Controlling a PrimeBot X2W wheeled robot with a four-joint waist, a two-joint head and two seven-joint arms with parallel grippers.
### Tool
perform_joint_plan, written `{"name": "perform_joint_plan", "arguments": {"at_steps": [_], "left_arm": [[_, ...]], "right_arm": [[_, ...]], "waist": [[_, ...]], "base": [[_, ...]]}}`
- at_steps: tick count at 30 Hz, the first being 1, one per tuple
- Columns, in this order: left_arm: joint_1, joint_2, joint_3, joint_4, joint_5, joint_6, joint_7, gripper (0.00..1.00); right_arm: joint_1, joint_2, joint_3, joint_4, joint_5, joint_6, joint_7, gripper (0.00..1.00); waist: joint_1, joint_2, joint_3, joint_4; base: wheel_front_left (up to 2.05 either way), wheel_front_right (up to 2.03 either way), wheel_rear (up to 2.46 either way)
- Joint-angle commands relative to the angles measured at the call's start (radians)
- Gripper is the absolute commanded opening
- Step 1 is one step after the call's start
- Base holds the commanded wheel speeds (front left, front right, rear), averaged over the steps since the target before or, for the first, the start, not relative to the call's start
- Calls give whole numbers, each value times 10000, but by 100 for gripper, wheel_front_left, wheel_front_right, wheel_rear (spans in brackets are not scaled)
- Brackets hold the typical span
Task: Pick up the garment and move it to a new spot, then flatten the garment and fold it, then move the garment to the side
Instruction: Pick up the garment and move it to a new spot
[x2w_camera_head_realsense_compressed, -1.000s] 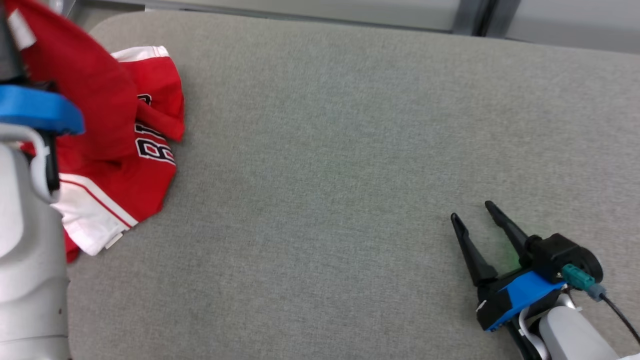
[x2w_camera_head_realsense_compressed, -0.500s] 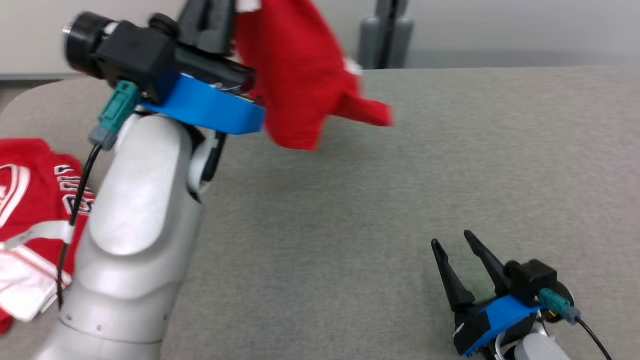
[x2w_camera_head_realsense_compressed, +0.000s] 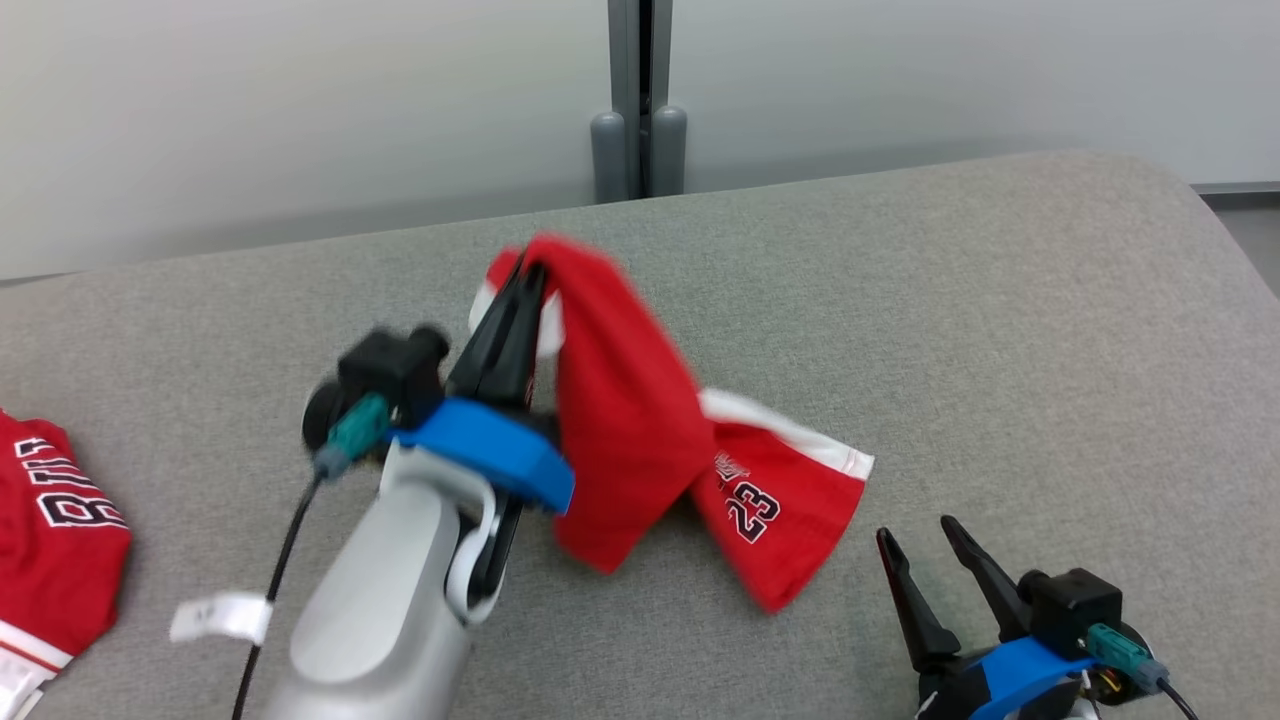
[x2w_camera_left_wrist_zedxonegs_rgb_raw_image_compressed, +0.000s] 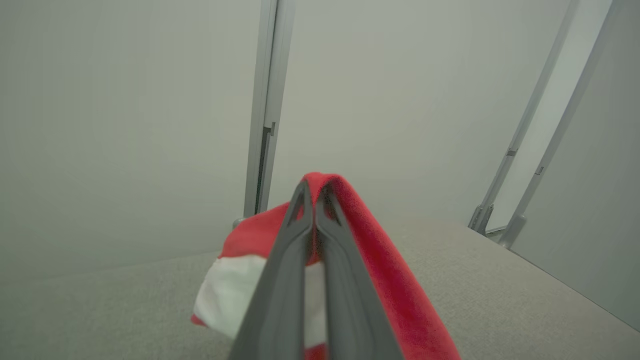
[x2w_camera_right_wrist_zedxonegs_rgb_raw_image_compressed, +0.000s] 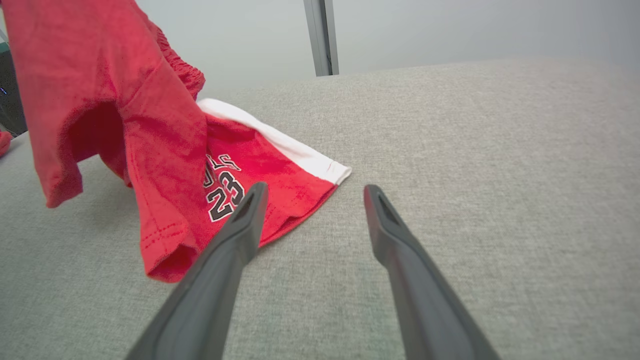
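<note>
A red garment (x2w_camera_head_realsense_compressed: 640, 420) with white trim and the number 23 hangs from my left gripper (x2w_camera_head_realsense_compressed: 530, 285), which is shut on its upper edge above the middle of the grey table. The cloth's lower part with the white band (x2w_camera_head_realsense_compressed: 790, 430) rests on the table surface. In the left wrist view the closed fingers (x2w_camera_left_wrist_zedxonegs_rgb_raw_image_compressed: 312, 200) pinch the red cloth (x2w_camera_left_wrist_zedxonegs_rgb_raw_image_compressed: 380, 260), which drapes over them. My right gripper (x2w_camera_head_realsense_compressed: 915, 540) stands open near the table's front right, just right of the garment's lower corner (x2w_camera_right_wrist_zedxonegs_rgb_raw_image_compressed: 170, 250); its fingers (x2w_camera_right_wrist_zedxonegs_rgb_raw_image_compressed: 240, 220) hold nothing.
A second red garment (x2w_camera_head_realsense_compressed: 50, 520) with white lettering lies at the table's left edge. A small white tag (x2w_camera_head_realsense_compressed: 220, 615) hangs by my left arm's cable. A grey post (x2w_camera_head_realsense_compressed: 640, 100) stands behind the table against a pale wall. The grey table (x2w_camera_head_realsense_compressed: 1000, 330) is bare to the right.
The head camera has swung, shifting the whole picture. My left gripper has carried the red garment from the pile at the left to the table's middle and lowered it until its lower part lies on the surface.
</note>
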Motion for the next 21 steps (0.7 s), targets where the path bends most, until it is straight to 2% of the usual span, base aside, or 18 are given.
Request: {"name": "perform_joint_plan", "arguments": {"at_steps": [1,6,11,17,21], "left_arm": [[295,37,97,144,-134,80,-26,100],[1414,23,575,851,90,382,-24,100],[2603,257,1536,961,453,552,-24,100],[3932,409,2427,363,1147,579,-26,100],[4972,262,2845,-405,1665,680,-26,100]], "right_arm": [[169,34,-58,8,11,1,-2,100],[279,156,-259,-40,125,1,-2,100],[364,233,-420,-187,39,1,-2,100],[547,338,-639,-251,-65,1,-2,100],[734,371,-792,-249,-105,1,-2,100]], "waist": [[1,0,-63,2],[1,0,-366,256],[1,0,-727,468],[1,0,-1017,759],[1,0,-1153,898]], "base": [[0,0,0],[0,0,0],[0,0,0],[0,0,0],[0,0,0]]}}
